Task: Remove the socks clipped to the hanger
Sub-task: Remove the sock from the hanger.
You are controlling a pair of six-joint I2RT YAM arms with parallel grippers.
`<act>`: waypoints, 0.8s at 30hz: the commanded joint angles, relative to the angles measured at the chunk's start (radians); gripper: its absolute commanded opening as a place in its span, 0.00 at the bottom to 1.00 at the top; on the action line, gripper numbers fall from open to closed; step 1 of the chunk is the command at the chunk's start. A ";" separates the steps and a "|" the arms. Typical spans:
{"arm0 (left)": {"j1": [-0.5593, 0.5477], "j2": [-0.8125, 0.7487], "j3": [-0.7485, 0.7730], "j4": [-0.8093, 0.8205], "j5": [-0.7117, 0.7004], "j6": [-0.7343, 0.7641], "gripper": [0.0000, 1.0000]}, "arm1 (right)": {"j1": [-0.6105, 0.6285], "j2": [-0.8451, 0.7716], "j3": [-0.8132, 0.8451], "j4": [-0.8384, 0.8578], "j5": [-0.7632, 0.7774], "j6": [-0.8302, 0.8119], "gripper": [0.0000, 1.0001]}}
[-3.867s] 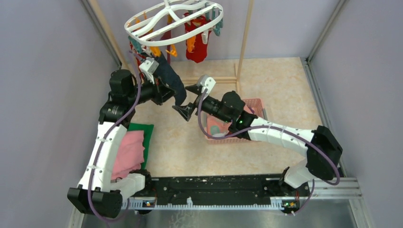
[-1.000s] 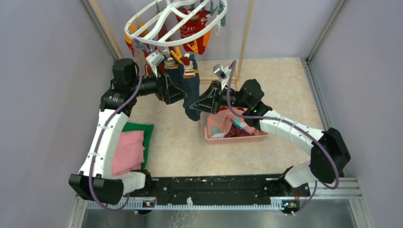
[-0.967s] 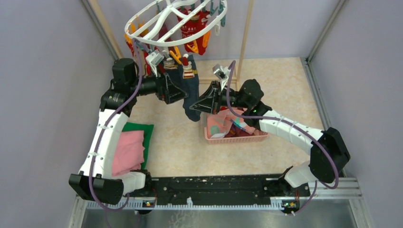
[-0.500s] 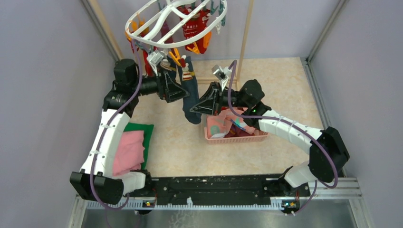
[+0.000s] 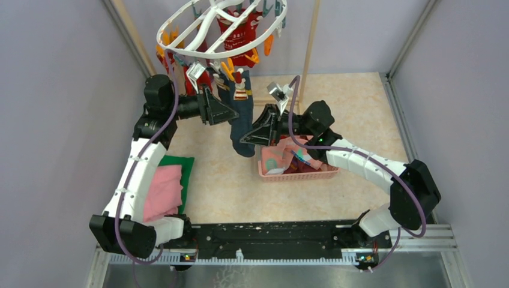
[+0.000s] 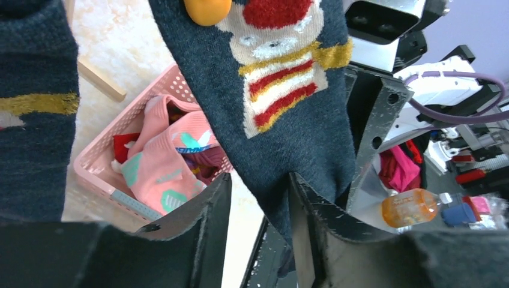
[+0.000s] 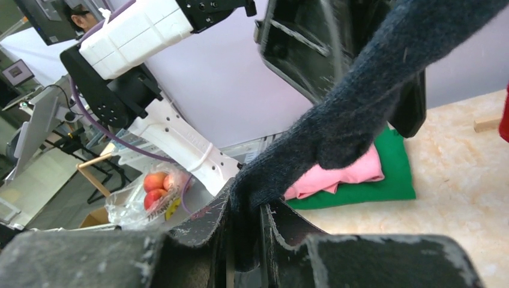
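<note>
The white oval hanger [image 5: 180,49] hangs at the top with red socks [image 5: 237,36] and orange clips under it. A dark navy sock [image 5: 242,117] with a striped figure [image 6: 282,90] dangles from an orange clip [image 6: 207,9]. My left gripper [image 5: 227,114] is beside the sock's upper part; in the wrist view its jaws [image 6: 259,198] stand apart, with the sock's edge against the right finger and bare floor showing in the gap. My right gripper [image 5: 243,139] is shut on the sock's toe [image 7: 246,216]. A second navy sock [image 6: 36,120] hangs at the left.
A pink mesh basket [image 5: 297,175] holding loose socks sits on the floor under my right arm, also seen below the sock [image 6: 96,162]. A folded pink cloth on a green one [image 5: 162,189] lies at the left. A wooden pole [image 5: 309,48] stands behind the hanger.
The left gripper's jaws have widened and it has shifted slightly up toward the clip. The hanger swung a little. The right gripper has closed on the sock's toe.
</note>
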 commanded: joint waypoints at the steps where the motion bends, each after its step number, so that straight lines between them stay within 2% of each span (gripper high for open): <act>1: -0.003 -0.015 -0.019 0.123 0.053 -0.095 0.50 | 0.002 -0.003 0.039 -0.015 0.002 -0.043 0.17; 3: -0.003 -0.018 -0.023 0.131 0.061 -0.102 0.39 | 0.002 0.001 0.039 -0.010 0.004 -0.034 0.18; 6: -0.003 -0.023 -0.031 0.142 0.062 -0.105 0.05 | 0.002 -0.006 0.055 -0.052 0.023 -0.056 0.30; 7: -0.003 -0.024 -0.032 0.139 0.059 -0.102 0.00 | 0.003 -0.016 0.059 -0.105 0.049 -0.092 0.36; 9: -0.003 -0.028 -0.025 0.123 0.050 -0.086 0.00 | 0.002 -0.057 0.070 -0.224 0.145 -0.182 0.57; 10: -0.003 -0.028 -0.018 0.107 0.036 -0.071 0.00 | 0.002 -0.081 0.074 -0.271 0.204 -0.231 0.92; 11: -0.003 -0.028 -0.010 0.086 0.019 -0.055 0.00 | 0.002 -0.106 0.077 -0.320 0.267 -0.272 0.98; 16: -0.005 -0.023 0.002 0.025 -0.062 -0.001 0.00 | 0.003 -0.197 0.152 -0.520 0.577 -0.441 0.99; 19: -0.011 -0.017 0.010 -0.003 -0.106 0.029 0.00 | 0.002 -0.222 0.189 -0.564 0.705 -0.453 0.99; 21: -0.016 -0.016 0.015 -0.018 -0.130 0.047 0.00 | 0.002 -0.201 0.261 -0.651 0.812 -0.459 0.99; 24: -0.026 -0.013 0.012 -0.021 -0.139 0.049 0.00 | 0.001 -0.177 0.334 -0.675 0.801 -0.511 0.99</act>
